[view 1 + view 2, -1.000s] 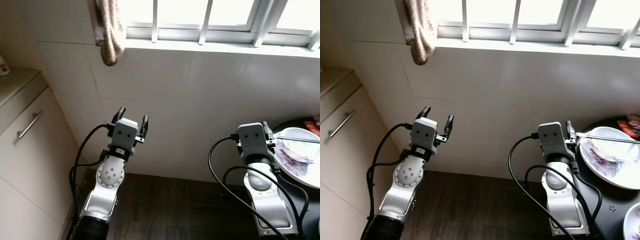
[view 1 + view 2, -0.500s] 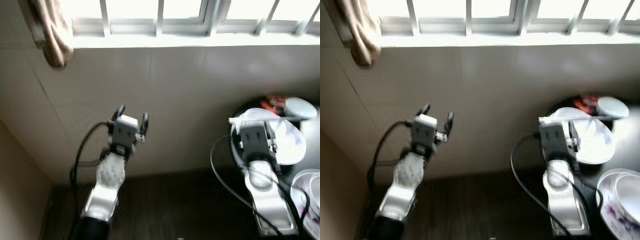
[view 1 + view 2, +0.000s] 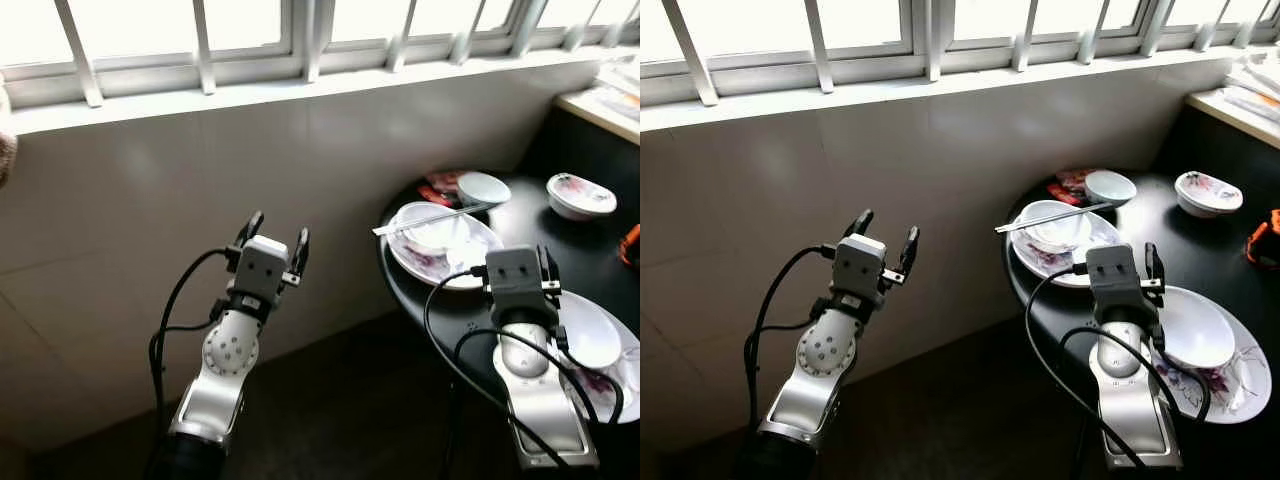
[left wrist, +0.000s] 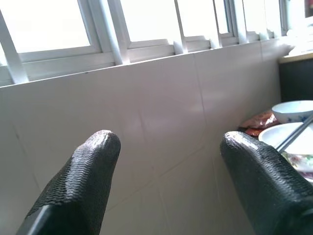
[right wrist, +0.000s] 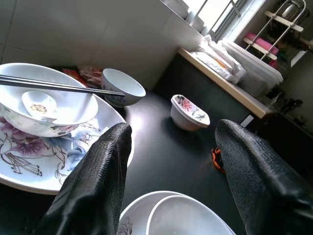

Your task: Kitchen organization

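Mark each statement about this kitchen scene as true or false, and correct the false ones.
1. Chopsticks lie across the bowl on the flowered plate. True.
2. The right claw holds a bowl. False: it is open and holds nothing.
3. The table is white. False: it is black.
4. The left claw is open in front of the tiled wall. True.
5. A spoon lies inside the bowl under the chopsticks. True.
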